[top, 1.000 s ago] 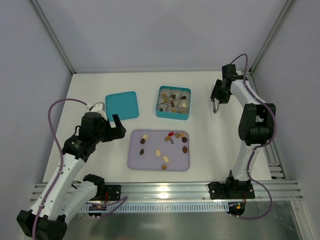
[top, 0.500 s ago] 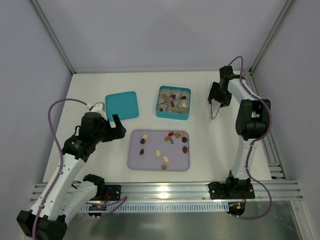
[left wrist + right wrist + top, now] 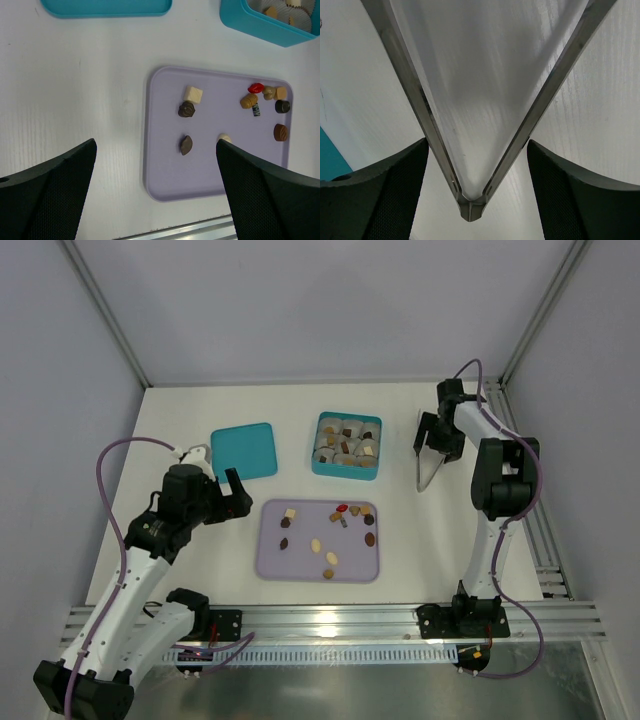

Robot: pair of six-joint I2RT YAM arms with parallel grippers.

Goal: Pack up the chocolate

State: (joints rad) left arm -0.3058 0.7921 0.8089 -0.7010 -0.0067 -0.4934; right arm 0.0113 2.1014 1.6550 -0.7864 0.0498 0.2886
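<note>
From above, the chocolate (image 3: 316, 544) lies scattered on a lilac tray (image 3: 300, 566) at the middle of the white desk (image 3: 200, 410). More pieces sit in the paper cups (image 3: 349, 426) of an open teal box (image 3: 345, 474) just behind the tray. The box's lid (image 3: 244, 450) lies flat to the left of it. The left jaws hover left of the tray, spread wide and holding nothing. The right jaws are out beside the box's right side, letting go of metal tongs (image 3: 428, 468) that slant down toward the desk.

The left wrist view looks down between two wide-apart black fingers (image 3: 50, 195) with nothing between them. Below is the tray (image 3: 165, 175) with its chocolate: a cream square (image 3: 193, 93), two dark brown pieces (image 3: 186, 144) and a cluster at the right end, the red one (image 3: 255, 88) among them. The lid (image 3: 105, 7) and a corner of the box (image 3: 260, 25) show along the top.

The right wrist view is filled by the tongs (image 3: 470, 209) – hinge farthest from the camera, the two arms fanning out in a broad V. Each arm rests against a black finger (image 3: 385, 200), but the jaws stand fairly wide, letting go of the tool. Behind it is bare desk (image 3: 600, 100).
</note>
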